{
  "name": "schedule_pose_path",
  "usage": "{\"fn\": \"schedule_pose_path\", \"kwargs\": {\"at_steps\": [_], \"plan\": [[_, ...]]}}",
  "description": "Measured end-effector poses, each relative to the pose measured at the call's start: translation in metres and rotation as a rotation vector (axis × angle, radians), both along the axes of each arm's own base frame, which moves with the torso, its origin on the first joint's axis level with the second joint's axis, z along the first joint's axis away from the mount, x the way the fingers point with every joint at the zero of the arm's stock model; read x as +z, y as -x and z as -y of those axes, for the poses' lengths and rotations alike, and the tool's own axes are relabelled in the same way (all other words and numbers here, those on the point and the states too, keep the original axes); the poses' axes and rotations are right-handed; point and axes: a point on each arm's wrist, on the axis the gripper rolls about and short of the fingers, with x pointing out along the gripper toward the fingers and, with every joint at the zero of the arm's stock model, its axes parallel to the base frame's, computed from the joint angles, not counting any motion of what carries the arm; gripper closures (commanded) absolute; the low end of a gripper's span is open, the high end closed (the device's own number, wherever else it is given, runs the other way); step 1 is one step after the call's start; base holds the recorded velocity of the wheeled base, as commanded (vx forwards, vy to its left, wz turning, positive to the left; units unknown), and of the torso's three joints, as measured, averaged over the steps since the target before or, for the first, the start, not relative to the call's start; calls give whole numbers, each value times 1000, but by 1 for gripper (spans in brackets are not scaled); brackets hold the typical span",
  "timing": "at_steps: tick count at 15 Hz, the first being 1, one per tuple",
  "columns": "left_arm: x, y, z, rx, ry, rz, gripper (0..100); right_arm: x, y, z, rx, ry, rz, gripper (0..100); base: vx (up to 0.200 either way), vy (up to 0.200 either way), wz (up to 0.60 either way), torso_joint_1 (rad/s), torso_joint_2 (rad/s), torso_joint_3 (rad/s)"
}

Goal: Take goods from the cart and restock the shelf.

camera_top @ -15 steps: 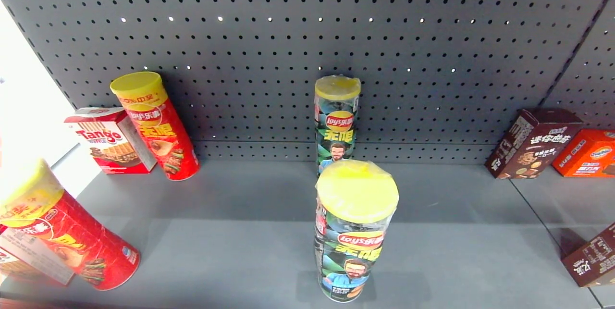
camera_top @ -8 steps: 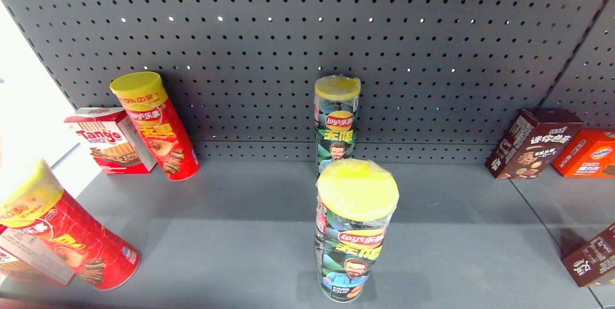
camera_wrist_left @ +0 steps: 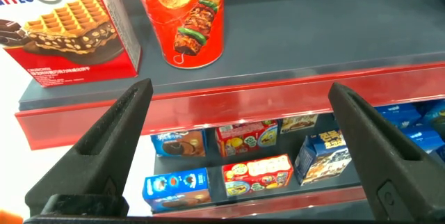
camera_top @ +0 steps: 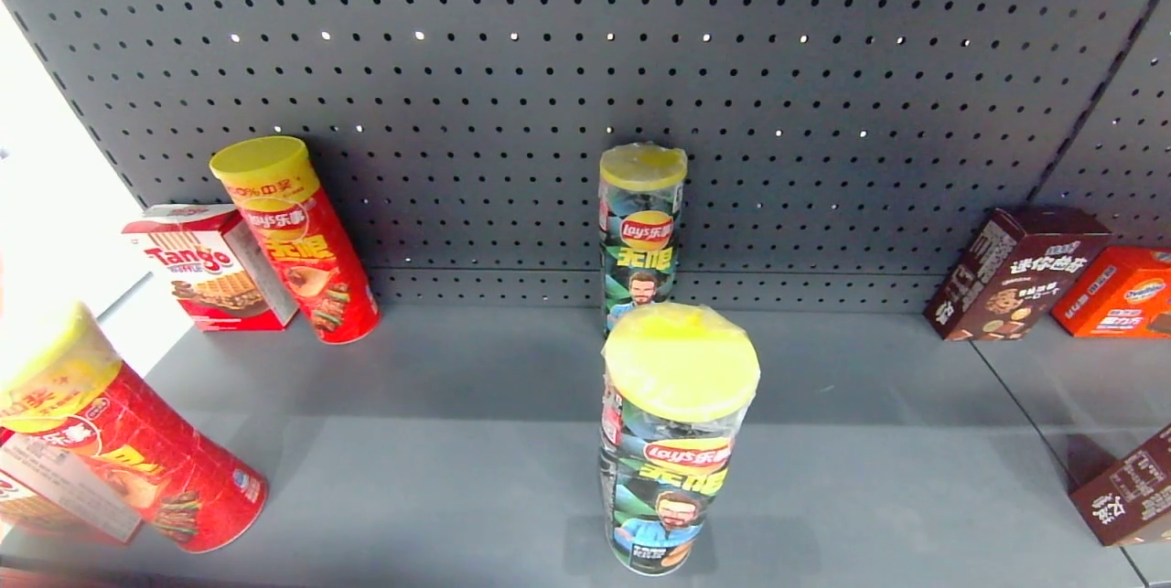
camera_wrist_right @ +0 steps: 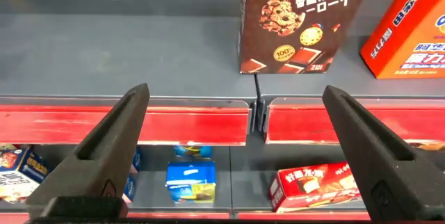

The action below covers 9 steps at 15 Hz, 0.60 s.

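left claw (camera_wrist_left: 240, 88) spread wide and empty, right claw (camera_wrist_right: 236, 90) gaping too, both facing the shelf (camera_top: 430, 469). green chip can (camera_top: 672, 460) stands upright up front, its twin (camera_top: 640, 231) at twelve o'clock behind it.

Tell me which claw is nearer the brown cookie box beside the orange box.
Right. The right claw is open before the shelf edge, facing the brown cookie box; the left claw faces the waffle box and red can at the other end.

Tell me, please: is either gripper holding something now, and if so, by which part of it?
Nothing is held. The left gripper and the right gripper are both open and empty.
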Motion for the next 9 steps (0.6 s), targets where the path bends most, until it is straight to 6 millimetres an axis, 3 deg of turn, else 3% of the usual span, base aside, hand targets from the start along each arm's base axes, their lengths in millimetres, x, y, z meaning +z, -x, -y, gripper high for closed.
{"fn": "schedule_pose_path", "kwargs": {"at_steps": [9], "plan": [[0,0,0,0,0,-1,0,0,0,0,-1,0,0,0,0,0,0,0,0,0]]}}
